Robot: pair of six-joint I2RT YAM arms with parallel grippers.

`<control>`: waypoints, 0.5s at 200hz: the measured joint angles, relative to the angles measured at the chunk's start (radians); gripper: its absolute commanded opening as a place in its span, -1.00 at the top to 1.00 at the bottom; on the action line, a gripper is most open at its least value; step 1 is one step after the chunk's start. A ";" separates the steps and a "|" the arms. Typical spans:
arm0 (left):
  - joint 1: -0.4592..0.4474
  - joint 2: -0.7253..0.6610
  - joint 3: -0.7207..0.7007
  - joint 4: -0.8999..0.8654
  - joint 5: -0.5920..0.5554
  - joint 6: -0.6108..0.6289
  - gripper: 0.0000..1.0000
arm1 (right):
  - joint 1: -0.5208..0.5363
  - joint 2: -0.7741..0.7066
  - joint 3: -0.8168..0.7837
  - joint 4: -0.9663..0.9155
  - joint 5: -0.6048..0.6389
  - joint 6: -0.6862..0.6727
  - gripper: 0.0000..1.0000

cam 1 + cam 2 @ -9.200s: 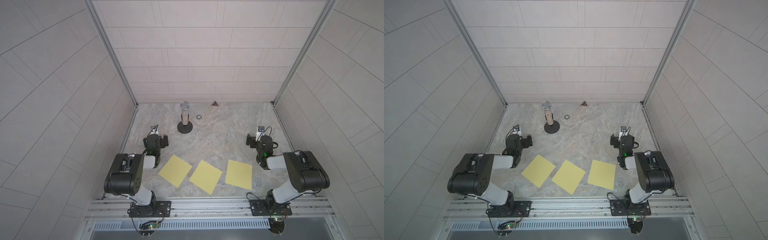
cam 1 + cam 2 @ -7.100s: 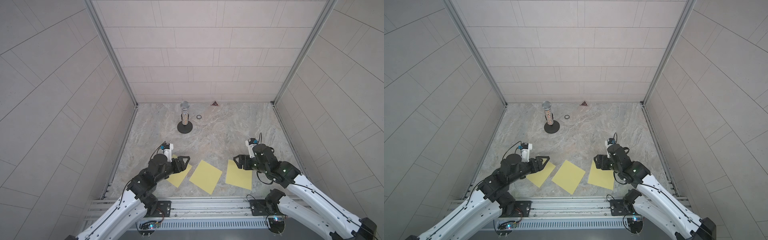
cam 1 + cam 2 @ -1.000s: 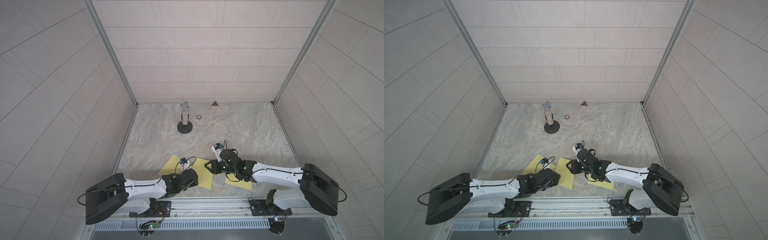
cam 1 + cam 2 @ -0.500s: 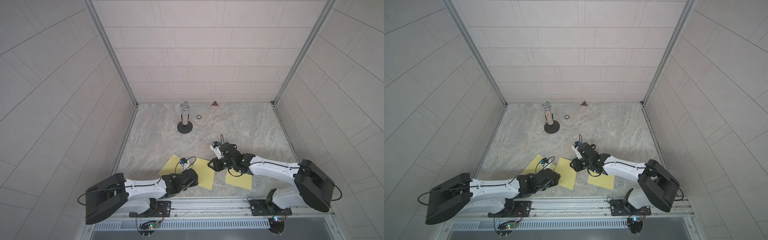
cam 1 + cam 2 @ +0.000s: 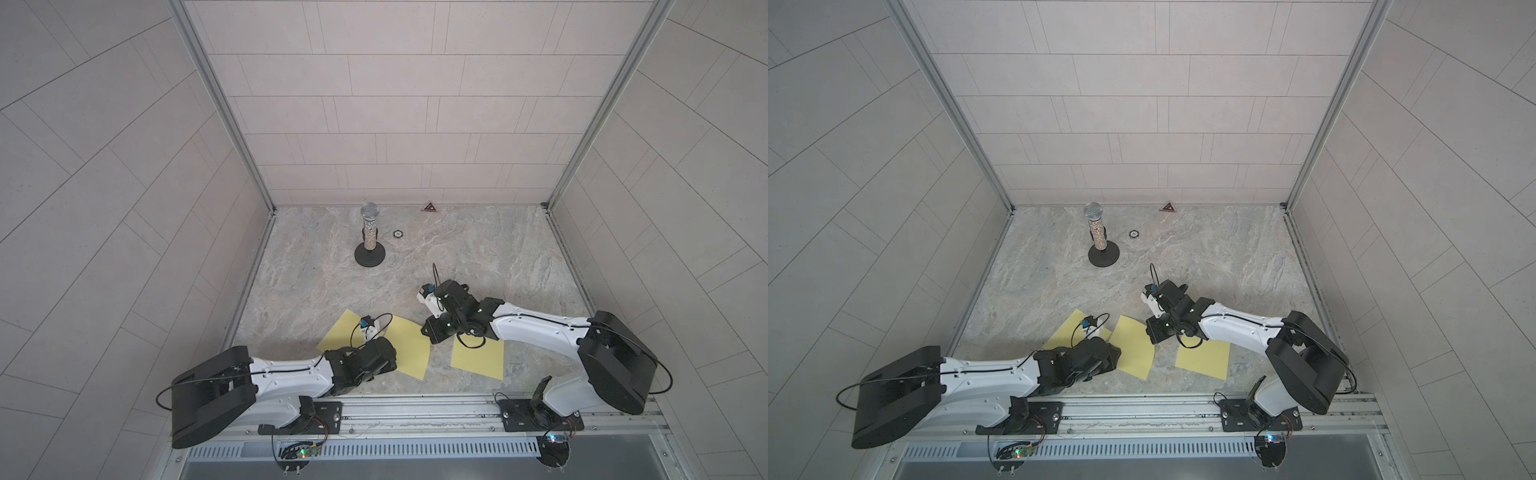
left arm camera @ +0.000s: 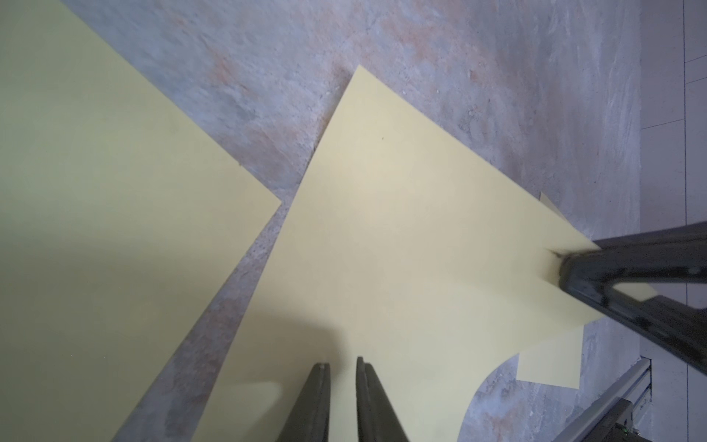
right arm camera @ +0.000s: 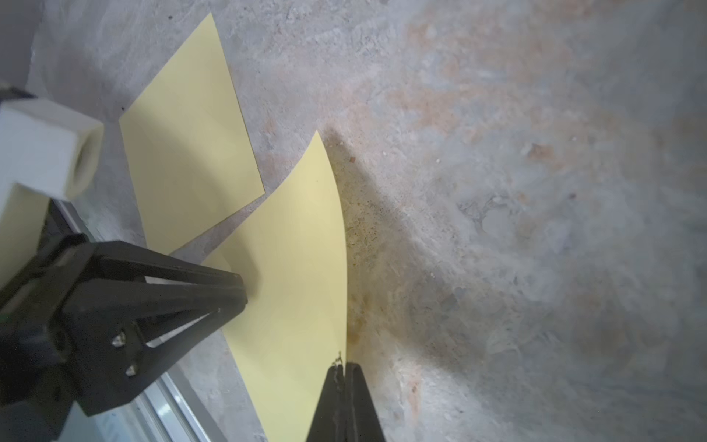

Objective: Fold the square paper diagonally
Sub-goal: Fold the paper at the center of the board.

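Observation:
Three yellow square papers lie in a row near the table's front edge. The middle paper [image 5: 409,349] [image 5: 1136,349] is the one being handled. My right gripper [image 7: 341,365] [image 5: 430,332] is shut on its right corner, which curls up off the table [image 7: 298,260]. My left gripper [image 6: 341,363] [image 5: 390,360] presses its fingertips down on the same sheet [image 6: 401,248] near its left side. Its jaws stand a narrow gap apart with nothing between them. The right gripper's fingers [image 6: 566,264] show pinching the corner in the left wrist view.
The left paper [image 5: 340,332] [image 6: 95,191] and right paper [image 5: 478,359] [image 5: 1204,357] lie flat on either side. A microphone on a round stand [image 5: 369,237] stands at the back, with a small ring [image 5: 398,234] and a triangle marker [image 5: 429,207] nearby. A metal rail [image 5: 415,409] borders the front.
My right gripper has closed on the middle paper's right corner and drawn slightly back and up, lifting that corner. The left arm has not moved.

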 measured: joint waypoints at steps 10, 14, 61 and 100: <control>0.000 -0.001 0.000 0.000 0.001 0.006 0.57 | 0.000 0.000 0.008 -0.018 0.009 -0.008 1.00; 0.000 -0.002 0.000 0.000 0.002 0.010 0.56 | 0.000 0.000 0.011 -0.025 0.013 -0.010 1.00; 0.002 -0.101 0.010 -0.117 0.027 0.111 0.53 | 0.000 -0.124 0.003 -0.098 0.103 0.042 1.00; 0.045 -0.288 0.019 -0.151 0.055 0.169 0.53 | 0.000 -0.321 -0.098 -0.097 0.259 0.257 1.00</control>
